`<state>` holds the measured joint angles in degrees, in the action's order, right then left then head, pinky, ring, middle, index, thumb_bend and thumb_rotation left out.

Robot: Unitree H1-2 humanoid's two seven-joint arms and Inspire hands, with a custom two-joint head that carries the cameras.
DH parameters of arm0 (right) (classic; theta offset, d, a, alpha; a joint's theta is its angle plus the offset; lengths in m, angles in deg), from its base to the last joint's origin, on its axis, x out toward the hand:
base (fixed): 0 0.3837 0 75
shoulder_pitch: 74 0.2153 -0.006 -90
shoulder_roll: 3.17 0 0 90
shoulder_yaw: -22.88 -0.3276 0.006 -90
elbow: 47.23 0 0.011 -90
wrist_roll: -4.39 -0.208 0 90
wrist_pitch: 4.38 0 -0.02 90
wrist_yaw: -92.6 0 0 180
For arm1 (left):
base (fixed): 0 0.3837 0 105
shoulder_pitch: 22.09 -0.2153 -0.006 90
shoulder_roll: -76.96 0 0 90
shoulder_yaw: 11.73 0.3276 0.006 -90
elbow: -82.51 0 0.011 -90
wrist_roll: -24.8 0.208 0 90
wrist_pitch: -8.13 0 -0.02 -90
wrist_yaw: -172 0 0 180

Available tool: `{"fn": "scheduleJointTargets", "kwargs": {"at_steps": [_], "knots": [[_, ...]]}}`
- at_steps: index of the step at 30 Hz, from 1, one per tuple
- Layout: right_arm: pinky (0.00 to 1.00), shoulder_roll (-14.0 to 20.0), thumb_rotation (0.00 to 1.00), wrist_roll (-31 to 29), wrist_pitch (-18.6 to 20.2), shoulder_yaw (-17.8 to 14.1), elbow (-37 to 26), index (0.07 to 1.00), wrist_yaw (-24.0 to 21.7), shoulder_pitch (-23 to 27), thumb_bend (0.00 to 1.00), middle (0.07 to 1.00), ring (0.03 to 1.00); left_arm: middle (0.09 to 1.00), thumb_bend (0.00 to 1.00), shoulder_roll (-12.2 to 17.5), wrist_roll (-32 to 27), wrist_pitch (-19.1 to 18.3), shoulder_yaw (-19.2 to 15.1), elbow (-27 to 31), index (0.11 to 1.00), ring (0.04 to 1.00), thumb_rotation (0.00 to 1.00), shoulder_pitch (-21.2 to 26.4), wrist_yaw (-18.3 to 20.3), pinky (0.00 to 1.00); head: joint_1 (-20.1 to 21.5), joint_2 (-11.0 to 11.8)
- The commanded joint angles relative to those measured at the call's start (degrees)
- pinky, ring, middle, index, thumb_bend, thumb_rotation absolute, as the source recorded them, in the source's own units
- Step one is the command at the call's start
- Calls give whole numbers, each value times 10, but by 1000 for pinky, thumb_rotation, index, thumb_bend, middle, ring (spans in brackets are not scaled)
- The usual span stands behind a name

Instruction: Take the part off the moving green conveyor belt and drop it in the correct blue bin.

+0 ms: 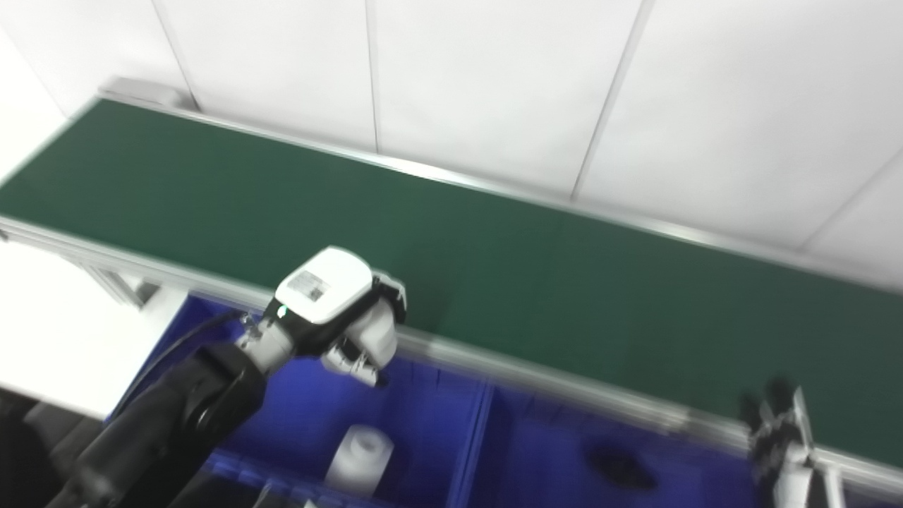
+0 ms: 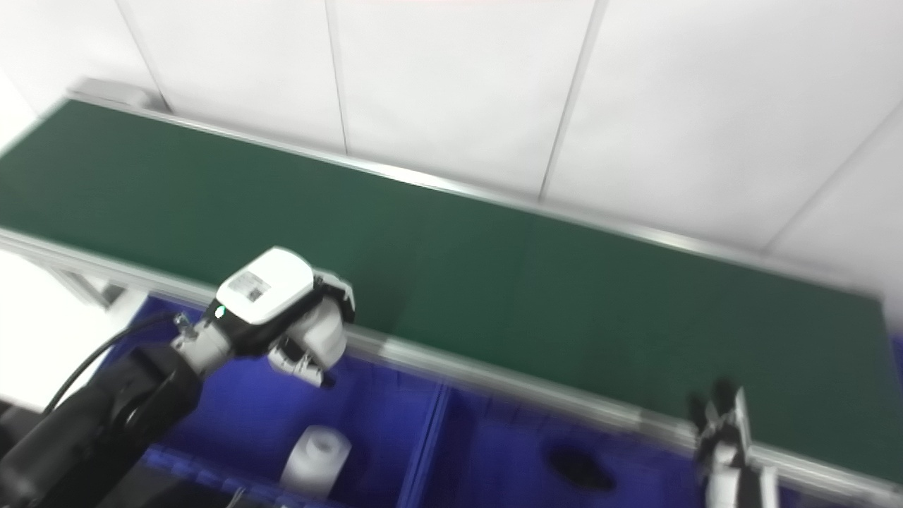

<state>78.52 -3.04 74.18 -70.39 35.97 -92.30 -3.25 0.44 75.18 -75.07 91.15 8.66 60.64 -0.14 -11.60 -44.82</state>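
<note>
So the green conveyor belt (image 1: 494, 261) takes up most of the shot, running corner to corner from upper left down to lower right, with a white panelled wall (image 1: 494, 77) behind its far edge and a silver rail (image 1: 536, 377) along the near edge; nothing is riding on the belt that I can make out; pretty blurry overall though.

Just in front of the belt's near rail sit the blue bins; the left blue bin (image 1: 423, 416) has a white cylindrical part (image 1: 360, 458) standing in it, well below the rail, while the right blue bin (image 1: 536, 451), split off by a blue divider wall, has a dark flat part (image 1: 621, 467) lying on its floor; can't tell what that one is, too smeared.

Left arm (image 1: 169, 416) is black and comes up to the left hand (image 1: 342, 310), which hangs over the left bin right at the belt's near rail; its fingers (image 1: 360, 356) are curled downward and partly apart, and I see a white part held in them.

Right hand (image 2: 723, 423) only pokes in at the belt's near rail toward the lower right end; dark fingertips pointing up; can't tell if those fingers are apart or closed.
</note>
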Motion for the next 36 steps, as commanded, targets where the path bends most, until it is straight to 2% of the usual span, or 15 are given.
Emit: {"fn": "scheduleJointTargets", "kwargs": {"at_steps": [1,3,7,9,11,19,22,23,24,25,26,27,29,32,36], "knots": [[923,-10,980,3,-1,5,-21,997,1,0,797,994,930,478,520,13,2,9,-13,11,489,260,0,7,-7,190,5,-1],[908,-12,987,9,-1,6,-24,993,5,1,787,988,923,435,515,11,8,9,-12,16,518,256,0,3,0,183,8,-3],[905,-16,974,11,-7,5,-24,996,4,2,823,986,920,425,513,7,25,5,-6,36,526,248,0,-6,20,177,12,-6],[907,-17,965,11,-8,3,-23,997,2,2,829,984,921,467,519,4,28,5,-5,44,497,246,0,-11,26,179,12,-6],[908,-17,955,11,-6,2,-23,995,2,3,828,984,921,426,514,2,27,7,-5,48,520,261,0,-15,30,191,11,-7],[901,-16,962,9,-3,3,-22,991,1,5,830,980,913,418,515,5,32,9,-9,56,525,262,0,-22,40,202,14,-8],[906,-15,964,8,-2,3,-23,992,2,4,833,984,921,418,515,9,41,11,-7,58,524,272,0,-21,45,207,15,-8],[907,-15,962,7,-1,3,-23,992,2,4,833,985,922,434,518,10,47,6,-7,63,524,330,0,-20,56,253,15,-8],[911,-15,962,5,-2,3,-23,993,1,3,824,988,924,551,520,11,51,3,-7,67,500,479,56,-20,66,405,15,-8],[911,-15,962,5,-2,3,-22,993,1,3,823,988,924,562,520,13,55,3,-7,69,499,492,61,-19,73,420,15,-8],[911,-14,964,6,-2,3,-23,993,1,3,825,989,924,590,690,14,58,4,-8,70,548,533,169,-18,79,467,15,-8],[912,-14,966,7,-3,4,-22,994,1,3,827,990,924,615,783,14,60,4,-8,72,583,569,260,-17,85,513,15,-8],[910,-14,966,7,-6,4,-21,995,1,4,826,990,924,656,871,15,63,6,-11,74,630,615,398,-16,93,568,16,-8],[906,-14,968,6,-10,5,-19,997,-1,5,810,990,920,671,895,15,65,6,-14,77,637,627,461,-14,103,580,17,-8],[903,-17,966,8,-7,6,-21,993,1,7,802,986,917,672,911,13,63,12,-18,78,625,625,465,-12,101,574,19,-9]]}}
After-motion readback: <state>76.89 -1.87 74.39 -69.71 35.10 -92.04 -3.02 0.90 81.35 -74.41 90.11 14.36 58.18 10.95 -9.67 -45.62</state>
